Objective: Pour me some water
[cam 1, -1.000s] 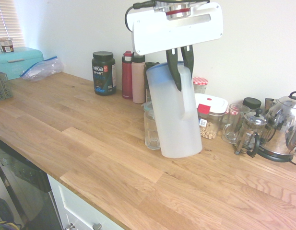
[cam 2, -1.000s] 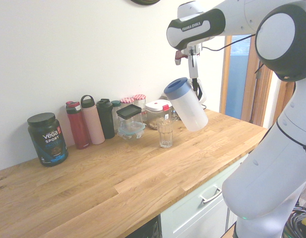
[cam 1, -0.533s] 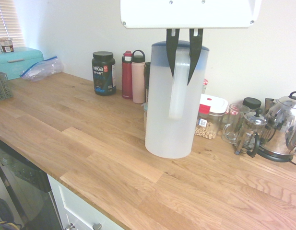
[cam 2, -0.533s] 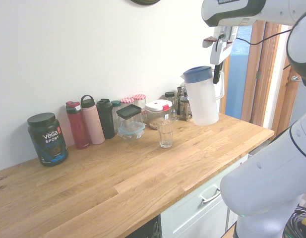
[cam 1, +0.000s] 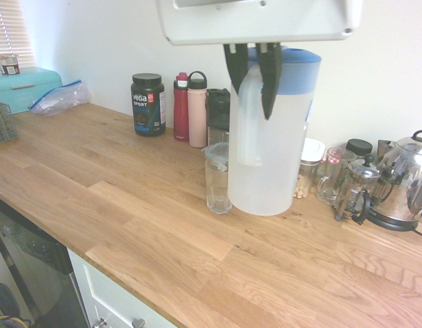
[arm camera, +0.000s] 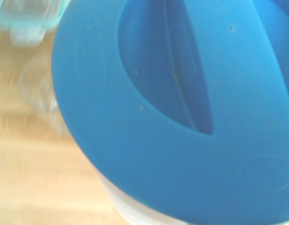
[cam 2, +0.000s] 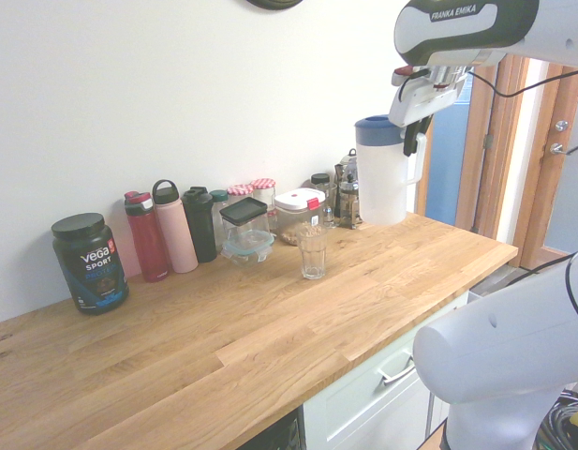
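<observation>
Worktop (cam 1: 128, 205) of pale oak planks, white cupboard fronts below, plain white wall behind; wooden door frame (cam 2: 485, 141) at the far end in the second exterior view.

Nearest along the planks: one drinking glass (cam 1: 218, 184), upright, just beside the jug (cam 1: 272, 143). Jug frosted white with blue lid, upright, hanging clear of the worktop by its side handle. Gripper (cam 1: 253, 75) pointing steeply down from the white arm, dark fingers (cam 1: 269, 78) clamped shut on the handle. Inside the jug, no water visible through the frosted wall. Blue lid (arm camera: 181, 108) filling the wrist view, glass a blur beside it.

Further back, along the wall:
- one black tub (cam 1: 148, 104) marked "vega sport"
- three bottles standing together: one red (cam 1: 181, 107), one pink (cam 1: 197, 110), one dark (cam 2: 200, 225)
- one clear box with a black lid (cam 2: 244, 228)
- two jars with red checked lids (cam 2: 252, 194)
- one white-lidded food box (cam 2: 300, 208)
- one glass mug (cam 1: 330, 176), one coffee press (cam 1: 358, 189), one steel kettle (cam 1: 402, 181)

Far corner in the first exterior view: one turquoise bread bin (cam 1: 22, 87), one plastic bag (cam 1: 59, 98).
</observation>
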{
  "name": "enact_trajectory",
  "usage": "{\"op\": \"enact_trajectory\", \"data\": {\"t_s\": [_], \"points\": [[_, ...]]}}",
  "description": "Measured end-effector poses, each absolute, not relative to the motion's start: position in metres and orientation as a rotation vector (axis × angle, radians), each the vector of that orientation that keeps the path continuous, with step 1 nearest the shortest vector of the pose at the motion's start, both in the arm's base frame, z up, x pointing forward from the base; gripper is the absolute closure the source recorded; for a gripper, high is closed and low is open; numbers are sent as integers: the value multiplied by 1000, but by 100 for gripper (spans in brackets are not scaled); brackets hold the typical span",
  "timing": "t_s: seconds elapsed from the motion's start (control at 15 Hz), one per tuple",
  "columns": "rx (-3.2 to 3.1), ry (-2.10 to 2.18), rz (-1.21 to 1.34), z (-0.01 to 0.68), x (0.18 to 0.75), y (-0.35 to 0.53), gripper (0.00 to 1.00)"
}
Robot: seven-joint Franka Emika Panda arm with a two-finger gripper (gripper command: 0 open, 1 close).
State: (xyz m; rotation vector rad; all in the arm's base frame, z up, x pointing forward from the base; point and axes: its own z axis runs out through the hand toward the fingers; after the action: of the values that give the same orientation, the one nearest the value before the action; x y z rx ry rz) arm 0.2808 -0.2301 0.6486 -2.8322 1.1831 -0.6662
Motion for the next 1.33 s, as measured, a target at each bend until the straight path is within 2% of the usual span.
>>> {"op": "enact_trajectory", "data": {"t_s": [0.73, 1.33], "points": [[-2809, 940, -705, 631, 272, -23, 100], [-2805, 728, -715, 562, 301, 112, 100]]}}
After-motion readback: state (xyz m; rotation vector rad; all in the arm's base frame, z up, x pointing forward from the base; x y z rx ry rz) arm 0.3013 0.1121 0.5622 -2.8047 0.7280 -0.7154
